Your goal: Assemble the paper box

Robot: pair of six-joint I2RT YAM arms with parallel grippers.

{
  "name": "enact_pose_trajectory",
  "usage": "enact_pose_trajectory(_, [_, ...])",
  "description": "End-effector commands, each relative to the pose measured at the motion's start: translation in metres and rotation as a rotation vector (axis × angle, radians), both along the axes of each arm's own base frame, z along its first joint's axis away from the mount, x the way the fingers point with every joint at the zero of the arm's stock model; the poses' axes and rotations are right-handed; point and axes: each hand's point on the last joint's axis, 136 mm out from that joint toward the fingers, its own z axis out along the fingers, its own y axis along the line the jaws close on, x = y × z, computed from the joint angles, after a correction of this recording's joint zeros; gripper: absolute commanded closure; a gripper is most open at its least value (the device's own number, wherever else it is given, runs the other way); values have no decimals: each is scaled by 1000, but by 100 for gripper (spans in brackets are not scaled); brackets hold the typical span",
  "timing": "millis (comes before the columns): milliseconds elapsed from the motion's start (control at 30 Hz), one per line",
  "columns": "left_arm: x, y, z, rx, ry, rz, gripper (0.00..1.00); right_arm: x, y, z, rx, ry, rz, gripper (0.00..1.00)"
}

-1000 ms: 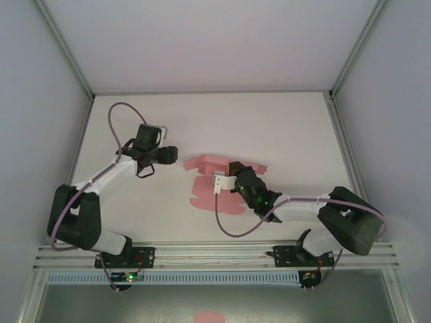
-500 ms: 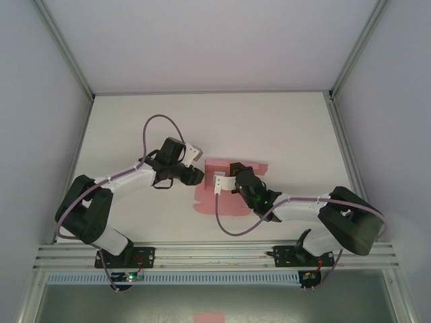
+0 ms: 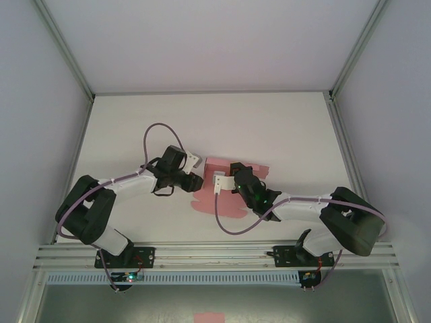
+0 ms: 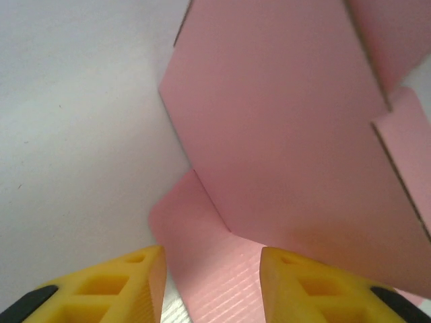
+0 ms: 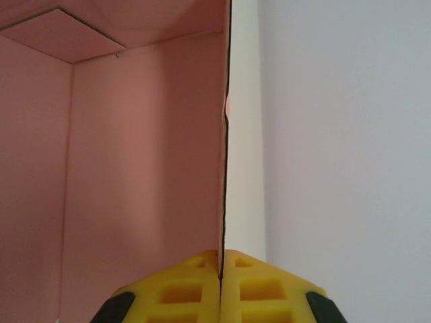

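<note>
the paper box (image 3: 225,202) sits near the middle of the white table (image 3: 289,128). it is not a full box yet. part of the pink card lies flat and part stands up like a wall.

the right gripper (image 5: 221,259) comes at the box from about 4 o'clock. its yellow fingers (image 5: 182,289) are pressed tight together on the thin edge of a standing wall, with the card pinched between them. i think it holds that wall so the box cannot slide or flop down while the other arm works.

the left gripper (image 4: 210,259) is at the 9 o'clock side of the box, very close to it. its fingers (image 4: 128,279) stand a little apart, not wide. a flat pink flap lies between and just past them, and a big pink panel leans up behind it. the fingers do not pinch anything that i can see. my guess is that they are lined up to take this flap, or to push it up against the wall.
</note>
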Motion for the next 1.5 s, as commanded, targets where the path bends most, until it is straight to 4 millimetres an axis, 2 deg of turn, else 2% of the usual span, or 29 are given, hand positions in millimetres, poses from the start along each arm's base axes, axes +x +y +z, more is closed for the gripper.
enact_pose_trajectory(0, [1,-17,13,-140,-63,-3,56,-5,5,2,-16,17,27,100])
enact_pose_trajectory(67, [-3,-24,19,-192,-118,-71,52,2,6,11,-11,-6,19,100])
enact_pose_trajectory(200, [6,-35,24,-176,-151,-152,48,4,3,-2,-78,32,25,100])
enact_pose_trajectory(333, [19,-43,22,-158,-159,-178,50,1,-2,-21,-96,95,1,100])
enact_pose_trajectory(400, [23,-38,18,-103,-154,-170,53,-6,-4,-31,-132,140,11,100])
enact_pose_trajectory(467, [27,-34,17,-67,-164,-155,59,-4,-11,-36,-161,144,-16,100])
enact_pose_trajectory(533, [22,-35,23,-86,-148,-161,61,-3,-12,-36,-163,137,-23,100])
enact_pose_trajectory(600, [20,-31,23,-83,-139,-131,58,-5,-12,-35,-165,127,-17,100])
enact_pose_trajectory(667, [24,-17,17,-36,-136,-40,54,-4,-15,-31,-171,105,-23,100])
enact_pose_trajectory(767, [25,-3,11,2,-139,42,55,-4,-15,-23,-168,91,-29,100])
enact_pose_trajectory(833, [29,-4,15,-14,-153,58,56,-6,-11,-18,-134,108,-17,100])
enact_pose_trajectory(900, [34,-13,23,-58,-167,48,56,-6,-7,-15,-96,125,-15,100])
enact_pose_trajectory(967, [38,-26,33,-116,-165,8,60,-7,-7,-18,-97,127,-14,100])
enact_pose_trajectory(1000, [40,-33,37,-134,-164,-11,65,-5,-8,-20,-106,126,-21,100])
enact_pose_trajectory(1067, [45,-37,40,-133,-167,-27,79,-2,-9,-22,-120,111,-34,99])
enact_pose_trajectory(1133, [49,-35,34,-92,-173,-27,98,1,-7,-16,-94,100,-40,98])
enact_pose_trajectory(1233, [55,-22,25,5,-195,0,100,7,-8,-1,-49,88,-62,95])
enact_pose_trajectory(1300, [57,-16,23,51,-215,-4,100,10,-12,8,-40,95,-70,88])
enact_pose_trajectory(1367, [57,-15,24,75,-229,-31,100,9,-15,10,-52,139,-57,82])
enact_pose_trajectory(1467, [59,-14,26,97,-262,-59,100,13,-24,11,-81,163,-68,81])
